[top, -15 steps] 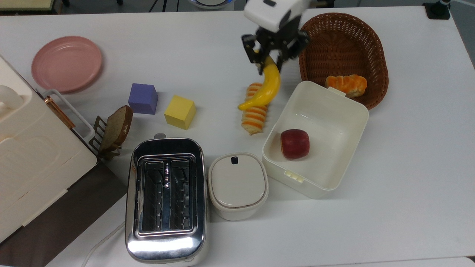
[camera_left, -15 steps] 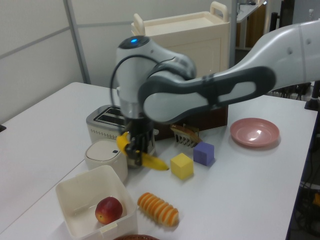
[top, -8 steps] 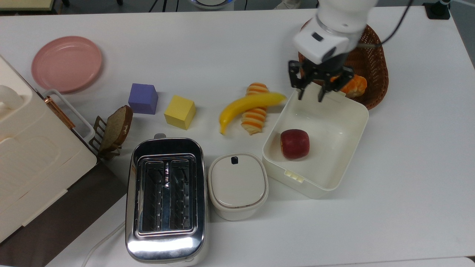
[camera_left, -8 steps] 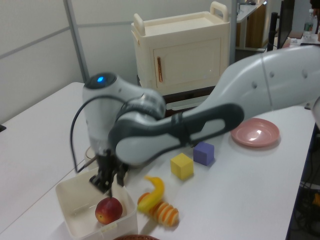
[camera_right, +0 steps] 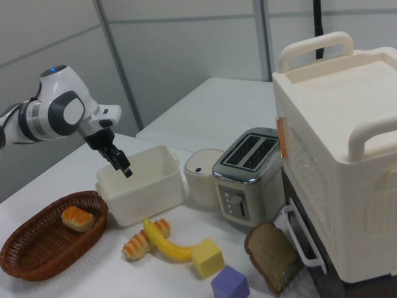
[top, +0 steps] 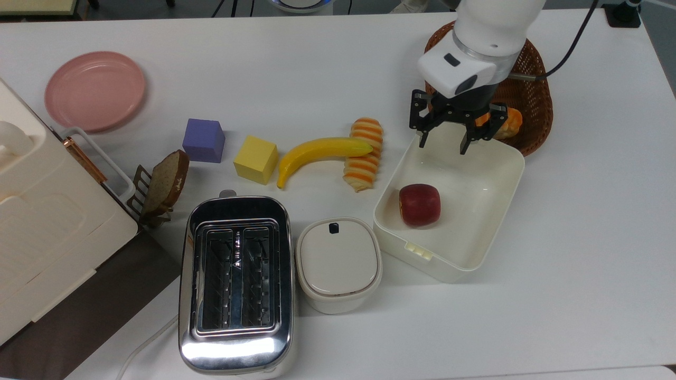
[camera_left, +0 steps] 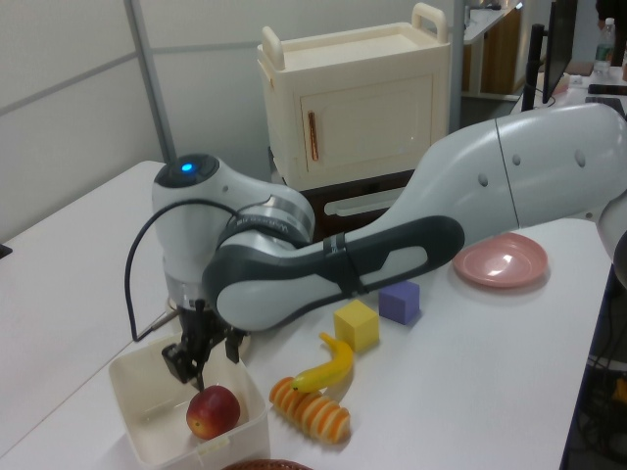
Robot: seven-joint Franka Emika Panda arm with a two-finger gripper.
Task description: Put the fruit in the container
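Observation:
The yellow banana (top: 317, 153) lies on the table, its right end resting across the striped bread roll (top: 359, 171), its tip near the yellow cube (top: 256, 159). It sits outside the cream-white tub (top: 515, 174), to the top view's left of it. A dark-red apple (top: 419, 205) lies inside the tub. My gripper (top: 443, 146) hangs open over the tub's far end, with nothing between its fingers. In the left view the gripper (camera_left: 204, 360) hovers just above the apple (camera_left: 213, 410), and the banana (camera_left: 328, 364) leans on the roll (camera_left: 313, 411).
A brown wicker basket (top: 486, 58) holding a second roll (top: 507, 119) stands right behind the tub. In front are a lidded white pot (top: 339, 264) and a toaster (top: 235, 285). A purple cube (top: 203, 140), bread slice (top: 166, 182), pink plate (top: 95, 89) and cream cabinet (top: 42, 221) are at the top view's left.
The banana left the gripper, dropped onto the roll and slid towards the top view's left. The gripper swung right to above the tub and now stands open and empty.

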